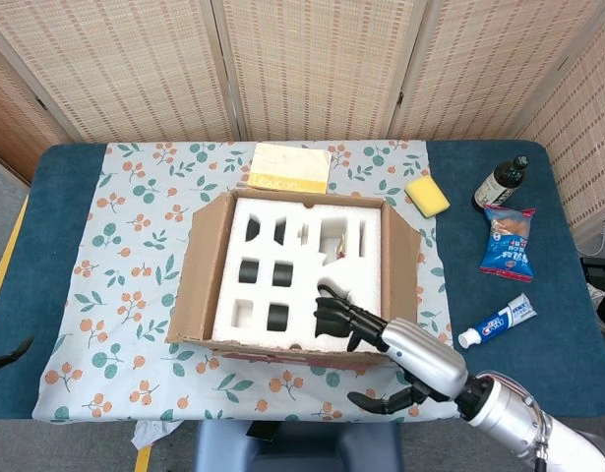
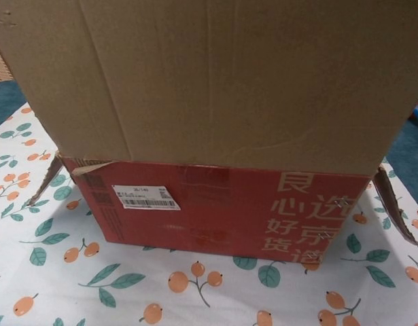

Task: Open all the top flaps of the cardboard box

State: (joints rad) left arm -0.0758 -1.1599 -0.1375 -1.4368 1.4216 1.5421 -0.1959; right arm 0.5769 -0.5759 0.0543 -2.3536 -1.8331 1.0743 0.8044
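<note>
While the right hand [image 1: 381,344], fingers spread and grasping nothing, presses the near flap [image 2: 209,81], it should push fully outward

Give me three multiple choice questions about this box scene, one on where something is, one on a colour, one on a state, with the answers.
1. Where does the yellow sponge lie?
A. inside the cardboard box
B. on the table beyond the box's far right corner
C. under the right hand

2. What colour is the foam insert in the cardboard box?
A. white
B. blue
C. black

3. How is the right hand at the box's near edge?
A. holding the bottle
B. closed into a fist
C. fingers spread, holding nothing

Answers: 1 B, it sits on the blue table near the bottle. 2 A, the head view shows white foam. 3 C, its fingers stand apart.
</note>
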